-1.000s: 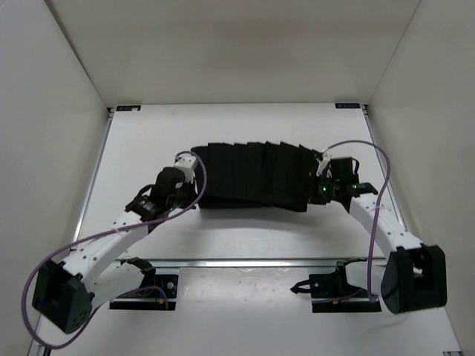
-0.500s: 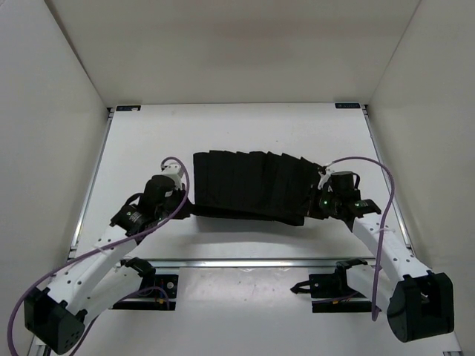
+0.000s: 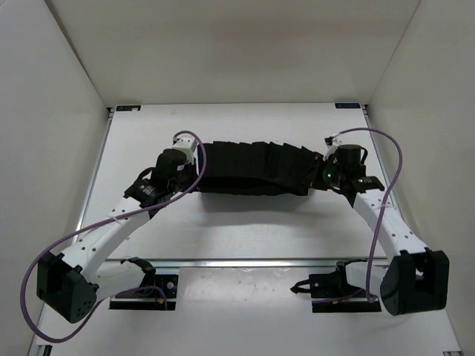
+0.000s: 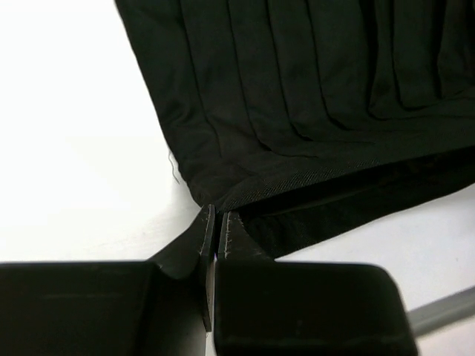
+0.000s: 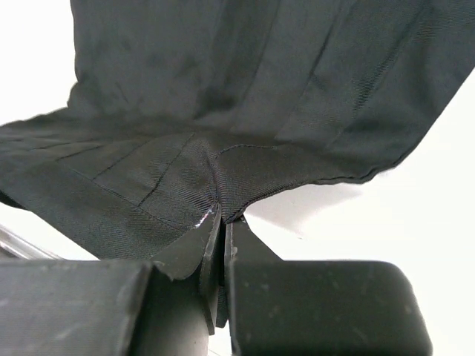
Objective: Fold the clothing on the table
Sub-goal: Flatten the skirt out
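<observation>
Clothing [image 3: 256,167] stretches as a long black pleated band across the table [image 3: 245,222]. It runs parallel to the metal rail [image 3: 245,261] and lies well apart from it on its far side. Only the overhead view shows that whole span, with the left gripper [image 3: 194,176] at one end of the band and the right gripper [image 3: 321,175] at the other. The grips themselves are plain only from the wrists. The left wrist camera shows jaws pressed together on the corner of the hem, with a second dark layer showing beneath the pleated one. The right wrist camera shows jaws pinching the fabric's edge, with a bit of pale thread [image 5: 202,218] at the bite. From there the cloth hangs and casts a shadow on the table.
</observation>
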### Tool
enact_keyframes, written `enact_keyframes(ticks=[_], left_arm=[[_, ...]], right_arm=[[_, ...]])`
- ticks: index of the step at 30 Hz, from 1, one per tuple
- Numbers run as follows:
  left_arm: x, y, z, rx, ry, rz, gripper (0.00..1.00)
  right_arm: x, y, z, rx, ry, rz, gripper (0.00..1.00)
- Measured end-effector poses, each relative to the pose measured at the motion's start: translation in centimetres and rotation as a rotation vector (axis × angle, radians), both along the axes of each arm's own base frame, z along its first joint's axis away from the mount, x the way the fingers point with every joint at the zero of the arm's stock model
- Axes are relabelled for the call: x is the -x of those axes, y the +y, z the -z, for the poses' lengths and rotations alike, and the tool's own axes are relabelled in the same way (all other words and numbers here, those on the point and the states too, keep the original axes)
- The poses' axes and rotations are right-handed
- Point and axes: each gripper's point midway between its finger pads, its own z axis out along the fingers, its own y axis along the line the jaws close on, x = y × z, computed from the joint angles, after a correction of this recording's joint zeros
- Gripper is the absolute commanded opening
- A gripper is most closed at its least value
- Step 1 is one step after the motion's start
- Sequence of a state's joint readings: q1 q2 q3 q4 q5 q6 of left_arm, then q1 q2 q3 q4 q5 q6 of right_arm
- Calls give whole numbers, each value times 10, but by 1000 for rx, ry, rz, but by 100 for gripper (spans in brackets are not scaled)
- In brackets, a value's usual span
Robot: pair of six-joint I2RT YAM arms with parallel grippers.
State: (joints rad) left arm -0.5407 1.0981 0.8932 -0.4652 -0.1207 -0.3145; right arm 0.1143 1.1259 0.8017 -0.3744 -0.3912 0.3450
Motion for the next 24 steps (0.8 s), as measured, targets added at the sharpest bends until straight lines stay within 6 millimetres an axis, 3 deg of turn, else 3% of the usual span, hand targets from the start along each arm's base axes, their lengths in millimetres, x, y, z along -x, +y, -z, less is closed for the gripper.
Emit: enact_keyframes(ticks=[6,9,12,20,24], left_arm=[[-2,0,-5,-11,-25,1,0],[5,-1,-7,4,-42,14,0],[16,-5,1,9,-27,47,0],[46,-27,45,-27,113,174,0],[59,-32,65,-48,182,215,0]], right_arm=[[-31,2,12,8,49,-19,0],[-31,3,13,3,39,-19,0],[-15,3,23,-4,50,-13,0],[57,-11,75,-47,178,74,0],[80,-11,94,-72,241,105,3]])
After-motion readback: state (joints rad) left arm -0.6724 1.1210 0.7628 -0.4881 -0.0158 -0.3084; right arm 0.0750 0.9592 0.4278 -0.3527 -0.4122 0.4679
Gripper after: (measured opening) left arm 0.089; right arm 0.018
